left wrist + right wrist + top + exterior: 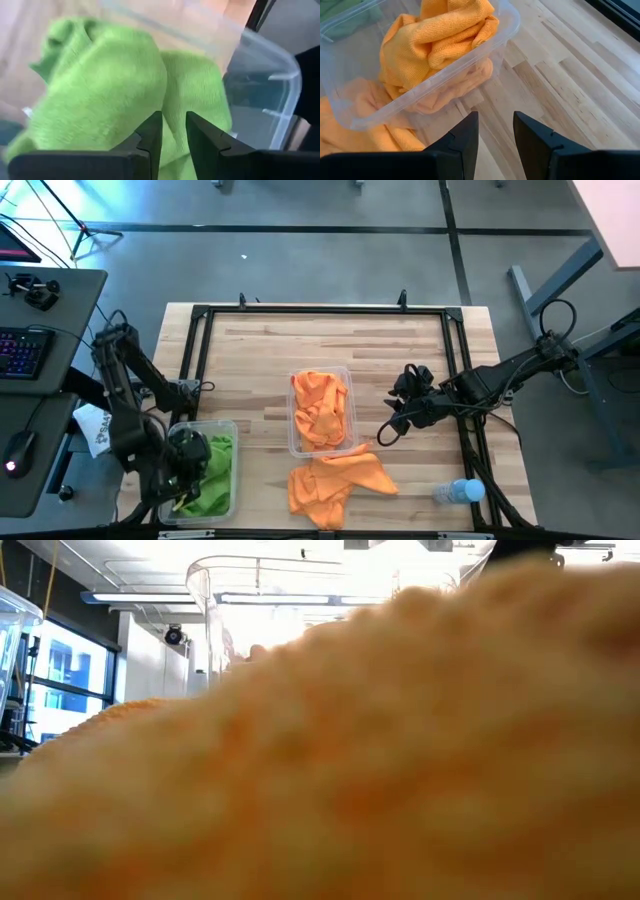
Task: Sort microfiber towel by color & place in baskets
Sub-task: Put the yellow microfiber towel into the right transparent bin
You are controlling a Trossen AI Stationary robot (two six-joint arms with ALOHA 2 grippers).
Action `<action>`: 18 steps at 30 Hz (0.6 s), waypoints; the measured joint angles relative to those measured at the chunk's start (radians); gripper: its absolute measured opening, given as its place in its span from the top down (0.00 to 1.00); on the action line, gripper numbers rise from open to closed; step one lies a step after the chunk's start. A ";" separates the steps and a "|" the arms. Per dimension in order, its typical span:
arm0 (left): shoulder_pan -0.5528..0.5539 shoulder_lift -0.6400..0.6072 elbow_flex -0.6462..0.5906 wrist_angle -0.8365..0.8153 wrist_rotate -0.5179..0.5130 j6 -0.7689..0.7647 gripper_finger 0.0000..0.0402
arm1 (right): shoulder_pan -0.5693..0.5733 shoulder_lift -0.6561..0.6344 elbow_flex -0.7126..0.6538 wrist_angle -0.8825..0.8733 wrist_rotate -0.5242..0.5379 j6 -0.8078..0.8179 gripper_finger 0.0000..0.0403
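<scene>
The loose orange towels [335,480] lie in a heap on the table at its front edge, touching the near end of the middle basket [345,442], which already holds other orange towels [320,410]. The heap spreads wide, its long axis running left to right along the front edge, with 1 flap reaching out toward the water bottle [458,492]. The low view is filled by this orange cloth pressed close to the lens.

The right gripper [395,420] hovers just beside the middle basket on its right side, fingers [465,137] parted with nothing between them. The heap lies forward of those fingers and a little to their left, so this arm looks the nearer one for the next pick.

The left gripper [185,455] is well above the left basket [200,425], over the green towels [110,85]; its fingers [150,135] stand slightly apart with no cloth pinched between them, the green pile lying below the tips
</scene>
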 joint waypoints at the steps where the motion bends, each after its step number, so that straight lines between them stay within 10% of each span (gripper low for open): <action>1: 0.009 0.000 0.017 -0.020 -0.010 0.011 0.82 | 0.000 0.000 0.000 0.000 0.000 0.000 0.71; 18: 0.218 0.004 0.157 -0.033 -0.184 0.344 0.94 | 0.088 0.031 0.000 -0.001 -0.164 0.147 0.71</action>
